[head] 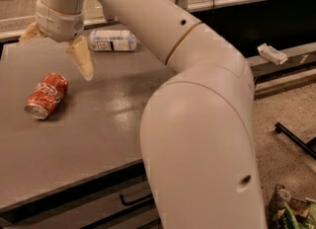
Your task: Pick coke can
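Observation:
The coke can (pixel 47 95) is red with white script and lies on its side on the left part of the grey table (pixel 98 139), its silver end facing the front left. My gripper (pixel 55 57) hangs above the table just behind and to the right of the can, not touching it. It is open and empty. One tan finger (pixel 81 57) points down towards the table and the other (pixel 29 31) sticks out to the left. My large white arm fills the middle and right of the camera view.
A clear plastic bottle with a white label (pixel 112 40) lies on its side at the table's back edge, right of the gripper. A drawer handle (pixel 136 201) shows below the table front. A small white object (pixel 271 54) sits on a ledge at the right. A basket with green leafy things stands on the floor.

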Controlling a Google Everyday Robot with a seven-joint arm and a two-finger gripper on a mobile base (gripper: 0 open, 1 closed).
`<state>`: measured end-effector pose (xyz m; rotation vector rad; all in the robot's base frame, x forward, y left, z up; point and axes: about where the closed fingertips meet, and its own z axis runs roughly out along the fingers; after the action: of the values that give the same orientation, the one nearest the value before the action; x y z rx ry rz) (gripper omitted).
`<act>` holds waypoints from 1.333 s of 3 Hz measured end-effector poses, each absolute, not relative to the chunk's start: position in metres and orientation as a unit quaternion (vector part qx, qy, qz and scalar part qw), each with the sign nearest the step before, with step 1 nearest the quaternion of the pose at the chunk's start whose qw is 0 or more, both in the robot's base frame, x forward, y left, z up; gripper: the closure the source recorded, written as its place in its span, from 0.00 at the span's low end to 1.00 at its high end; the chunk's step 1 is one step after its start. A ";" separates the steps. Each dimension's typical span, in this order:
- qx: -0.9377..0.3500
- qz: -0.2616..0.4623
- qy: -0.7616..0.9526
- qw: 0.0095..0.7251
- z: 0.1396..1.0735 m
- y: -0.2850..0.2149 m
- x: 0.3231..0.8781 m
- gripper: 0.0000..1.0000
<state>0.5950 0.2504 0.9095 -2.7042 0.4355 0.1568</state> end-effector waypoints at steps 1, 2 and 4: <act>-0.978 0.063 0.105 0.170 0.873 0.259 0.584 0.02; -0.985 0.063 0.084 0.137 0.857 0.257 0.570 0.24; -0.989 0.066 0.067 0.111 0.845 0.251 0.547 0.70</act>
<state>0.5474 0.2511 0.8450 -2.9062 0.1977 0.1949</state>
